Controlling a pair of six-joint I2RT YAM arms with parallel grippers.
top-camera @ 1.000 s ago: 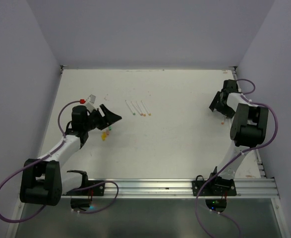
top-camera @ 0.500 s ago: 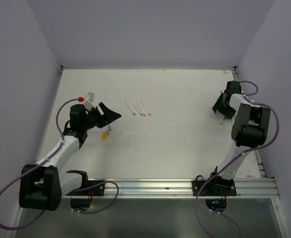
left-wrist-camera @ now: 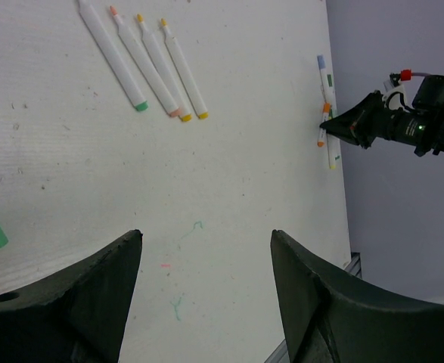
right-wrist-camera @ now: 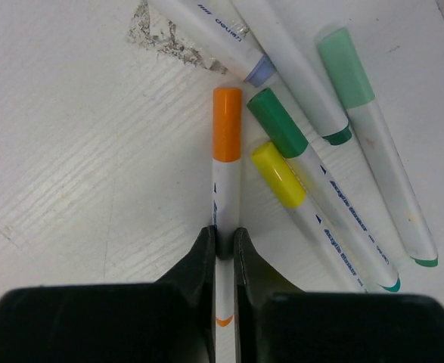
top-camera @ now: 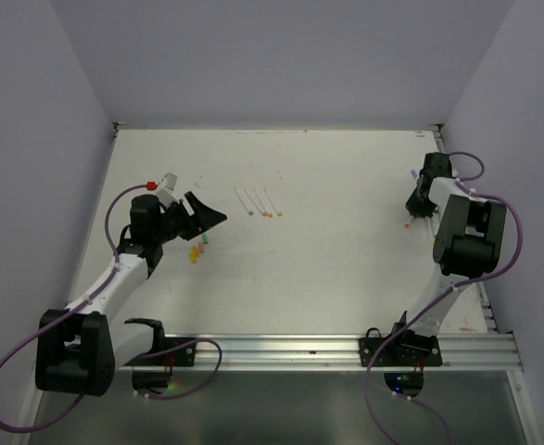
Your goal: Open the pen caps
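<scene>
Light was soft and even, white tabletop (top-camera: 346, 260) shone bright, shadows were faint, close views sharp, overhead view coarse.

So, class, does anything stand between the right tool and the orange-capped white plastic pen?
Nothing visible does. The right tool is shut on the orange-capped white plastic pen, on its barrel below the cap. The yellow-capped pen and dark green-capped pen lie alongside, not between.
</scene>
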